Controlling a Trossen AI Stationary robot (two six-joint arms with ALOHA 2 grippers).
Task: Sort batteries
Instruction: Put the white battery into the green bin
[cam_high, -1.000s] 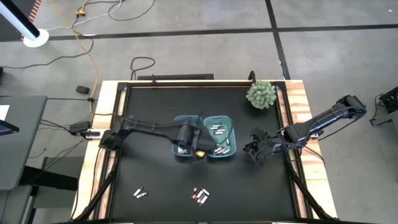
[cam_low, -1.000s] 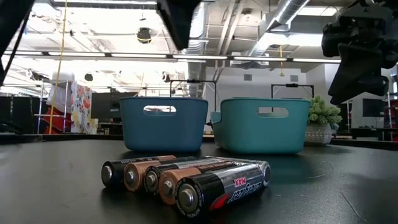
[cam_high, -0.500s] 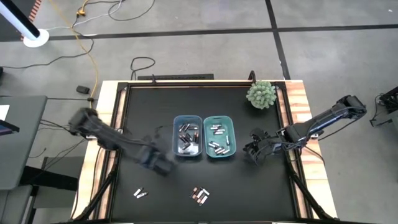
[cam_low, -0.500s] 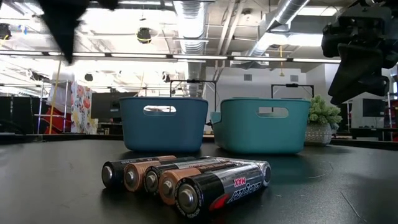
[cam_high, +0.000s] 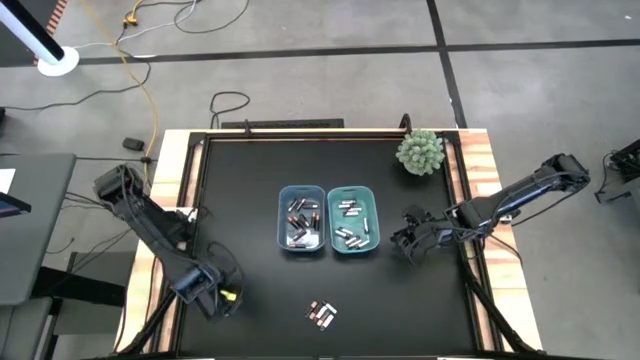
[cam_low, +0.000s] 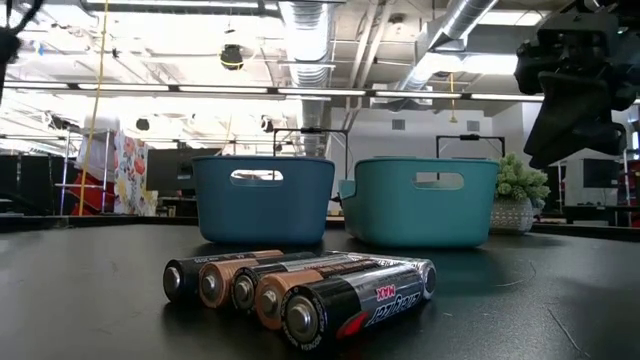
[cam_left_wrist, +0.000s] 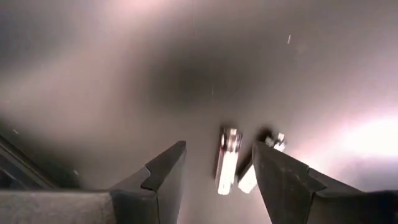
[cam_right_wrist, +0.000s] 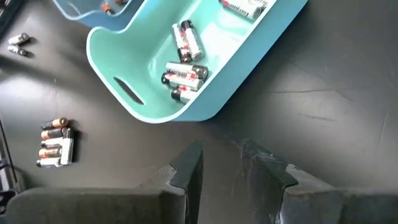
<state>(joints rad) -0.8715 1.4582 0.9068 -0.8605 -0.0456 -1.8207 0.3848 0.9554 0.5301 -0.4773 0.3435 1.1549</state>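
Two small silvery batteries (cam_left_wrist: 229, 160) lie side by side on the black table near its front left corner. My left gripper (cam_left_wrist: 217, 149) hangs open above them, pointing down, and hides them in the high view (cam_high: 212, 296). A cluster of batteries, some copper-ended, lies on its sides near the front edge, close up in the low view (cam_low: 300, 285). More batteries lie in the blue bin (cam_high: 301, 220) and the teal bin (cam_high: 353, 220). My right gripper (cam_high: 410, 243) waits open to the right of the teal bin (cam_right_wrist: 186, 62), with nothing between its fingers.
A potted green plant (cam_high: 420, 151) stands at the far right corner. The two bins sit side by side mid-table. Bare black tabletop lies between the bins and the battery cluster, and along the far side.
My left gripper has swung from above the blue bin toward the table's front left corner. It has come lower, rolled about its own axis, and now stands over the two small batteries. Its fingers have stayed open. The batteries and bins have not moved.
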